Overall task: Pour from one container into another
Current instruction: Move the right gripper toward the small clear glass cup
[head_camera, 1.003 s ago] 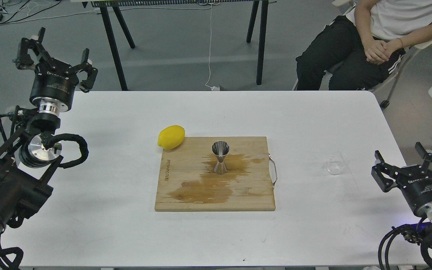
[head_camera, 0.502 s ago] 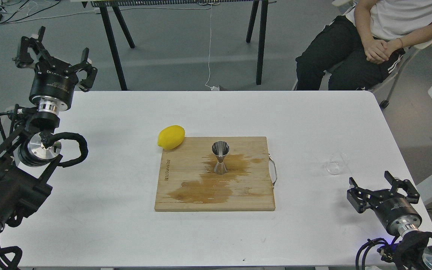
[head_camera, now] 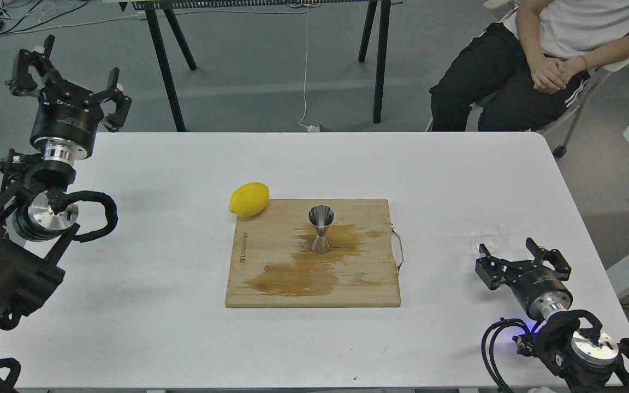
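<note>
A steel jigger (head_camera: 320, 229) stands upright on the wooden cutting board (head_camera: 271, 284), with a brown wet stain spread around and in front of it. A small clear glass (head_camera: 491, 236) lies on the white table right of the board. My right gripper (head_camera: 521, 257) is open, low over the table just in front of the glass, with nothing between its fingers. My left gripper (head_camera: 64, 71) is open and empty, raised beyond the table's far left corner.
A yellow lemon (head_camera: 249, 199) rests at the board's far left corner. The board has a metal handle (head_camera: 399, 249) on its right side. A seated person (head_camera: 555, 60) is behind the table's far right corner. Table legs (head_camera: 167, 60) stand on the floor beyond.
My right gripper has swung left and forward from the table's right edge, ending close to the clear glass. My left gripper has shifted slightly left and up.
</note>
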